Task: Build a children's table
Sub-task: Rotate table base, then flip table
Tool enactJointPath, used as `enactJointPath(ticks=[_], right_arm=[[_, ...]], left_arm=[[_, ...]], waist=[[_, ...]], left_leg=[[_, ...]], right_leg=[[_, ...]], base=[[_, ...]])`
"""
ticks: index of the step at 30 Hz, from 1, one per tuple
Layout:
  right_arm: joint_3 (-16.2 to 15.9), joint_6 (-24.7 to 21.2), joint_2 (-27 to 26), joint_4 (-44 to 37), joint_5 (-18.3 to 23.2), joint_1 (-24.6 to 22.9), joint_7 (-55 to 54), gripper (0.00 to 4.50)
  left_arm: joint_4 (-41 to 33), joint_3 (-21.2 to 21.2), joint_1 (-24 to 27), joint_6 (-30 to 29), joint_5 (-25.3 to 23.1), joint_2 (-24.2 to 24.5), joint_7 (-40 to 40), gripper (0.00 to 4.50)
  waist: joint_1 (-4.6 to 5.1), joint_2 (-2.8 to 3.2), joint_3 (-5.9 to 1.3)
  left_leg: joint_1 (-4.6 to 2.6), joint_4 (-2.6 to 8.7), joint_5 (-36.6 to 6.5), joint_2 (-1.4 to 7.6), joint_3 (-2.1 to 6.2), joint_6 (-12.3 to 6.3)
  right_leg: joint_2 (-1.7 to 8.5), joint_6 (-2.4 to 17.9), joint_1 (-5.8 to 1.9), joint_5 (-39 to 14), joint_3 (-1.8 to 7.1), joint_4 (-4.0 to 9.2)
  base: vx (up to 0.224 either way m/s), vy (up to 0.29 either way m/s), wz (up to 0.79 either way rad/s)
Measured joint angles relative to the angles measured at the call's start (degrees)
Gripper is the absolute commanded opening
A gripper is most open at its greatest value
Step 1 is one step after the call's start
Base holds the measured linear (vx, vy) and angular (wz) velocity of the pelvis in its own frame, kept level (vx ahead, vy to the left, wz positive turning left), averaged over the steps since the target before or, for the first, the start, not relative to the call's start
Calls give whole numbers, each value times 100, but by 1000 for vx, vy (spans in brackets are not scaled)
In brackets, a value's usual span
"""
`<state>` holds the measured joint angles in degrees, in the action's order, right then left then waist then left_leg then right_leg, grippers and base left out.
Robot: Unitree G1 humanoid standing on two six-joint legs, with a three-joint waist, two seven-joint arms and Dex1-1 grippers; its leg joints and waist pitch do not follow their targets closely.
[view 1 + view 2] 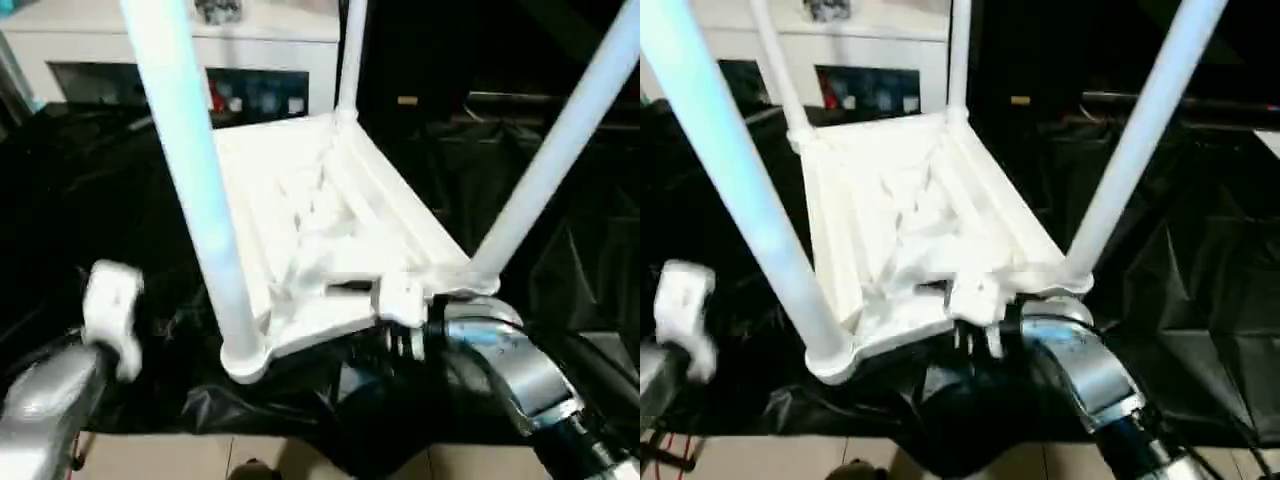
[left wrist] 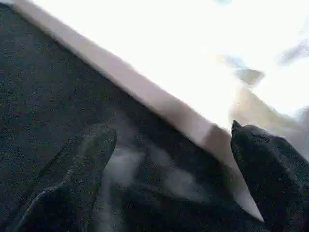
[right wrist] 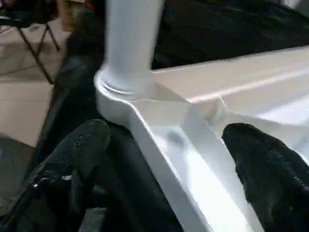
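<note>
The white tabletop point(image 1: 910, 240) lies upside down on a bench covered with black cloth point(image 1: 1200, 300), so its ribbed underside faces up. Four white legs point(image 1: 730, 170) stand up from its rounded corner sockets. The right gripper point(image 3: 166, 145) is at the near edge of the tabletop, close to a corner with a leg in it. Its jaws are wide open, with one black finger point(image 3: 77, 154) on each side of the rim, and they are not squeezing it. The left gripper point(image 2: 169, 159) is off to the left, over the black cloth beside the tabletop's edge. Its jaws are wide open too and hold nothing. A white cabinet point(image 1: 180, 45) stands behind the bench.
</note>
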<state>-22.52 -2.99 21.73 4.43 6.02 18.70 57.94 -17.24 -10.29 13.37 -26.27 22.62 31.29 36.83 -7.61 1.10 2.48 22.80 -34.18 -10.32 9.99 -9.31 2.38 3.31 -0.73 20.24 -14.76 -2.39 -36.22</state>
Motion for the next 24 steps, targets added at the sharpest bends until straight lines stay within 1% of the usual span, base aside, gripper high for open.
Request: enactJointPath(ticks=[2,3,4,6,8,10,11,12,14,16,17,19,21,24], right_arm=[[-29,123,-78,128,-124,148,-52,433],[-32,128,-100,146,-166,188,-83,433],[-37,128,-136,149,-190,192,-124,433],[-46,133,-204,206,-218,248,-210,433],[-45,141,-206,281,-232,314,-287,433],[-44,202,-230,326,-286,331,-354,433],[-44,240,-264,368,-333,340,-377,433],[-45,275,-296,417,-356,341,-384,433],[-50,313,-363,498,-393,342,-424,433],[-51,318,-384,490,-395,340,-447,433],[-51,318,-367,486,-396,337,-461,433],[-51,317,-367,457,-394,323,-493,433],[-39,311,-316,331,-391,214,-509,433],[-12,267,-287,220,-371,18,-528,433]], left_arm=[[-309,-9,494,-19,304,357,550,443],[-462,-40,690,-35,452,422,825,443],[-581,-62,842,-80,544,480,1007,443],[-746,-153,1084,-245,783,525,1301,443],[-886,-247,1139,-372,948,542,1408,443],[-1045,-238,1086,-486,1048,555,1347,443],[-1088,-180,1030,-507,1046,554,1256,443],[-1098,-38,866,-521,1002,504,1054,443],[-1095,188,562,-474,772,283,706,443],[-920,342,277,-389,403,-6,273,443],[-753,342,107,-365,254,-230,34,443],[-534,307,-97,-345,97,-531,-443,443],[-508,168,-125,-336,62,-548,-729,443],[-531,111,-112,-240,21,-592,-922,443]], waist=[[47,-4,-1],[49,-9,2],[46,-14,2],[44,-31,-5],[48,-47,-7],[61,-58,-14],[73,-60,-15],[85,-60,-16],[100,-55,-13],[133,-51,-16],[148,-36,-15],[174,-37,-17],[207,-36,-18],[217,-32,-19]], left_leg=[[-18,2,0,1,0,2],[-21,7,0,0,-5,2],[-27,13,0,0,-15,2],[-31,24,0,0,-33,2],[-29,26,0,0,-38,3],[-32,29,0,0,-42,3],[-32,30,1,1,-43,4],[-31,30,1,1,-45,4],[-29,30,2,1,-50,5],[-24,29,6,1,-53,10],[-19,26,7,1,-54,10],[-18,26,8,5,-53,12],[-20,26,9,10,-49,14],[-19,26,9,9,-49,14]], right_leg=[[2,10,2,7,1,1],[4,-15,3,-7,4,5],[4,-16,30,-8,13,6],[5,-17,38,-7,28,5],[5,-15,45,-1,30,5],[5,13,47,17,32,5],[5,12,48,17,32,5],[5,12,49,18,33,5],[5,9,50,20,38,5],[4,2,32,27,44,4],[4,-1,37,30,45,3],[1,-1,40,30,40,0],[-2,0,40,30,34,0],[-1,1,40,29,35,4]], base=[[0,0,0],[0,0,0],[0,0,0],[0,0,0],[0,0,0],[0,0,0],[0,0,0],[0,0,0],[0,0,0],[0,0,0],[0,0,0],[0,0,0],[0,0,0],[0,0,0]])
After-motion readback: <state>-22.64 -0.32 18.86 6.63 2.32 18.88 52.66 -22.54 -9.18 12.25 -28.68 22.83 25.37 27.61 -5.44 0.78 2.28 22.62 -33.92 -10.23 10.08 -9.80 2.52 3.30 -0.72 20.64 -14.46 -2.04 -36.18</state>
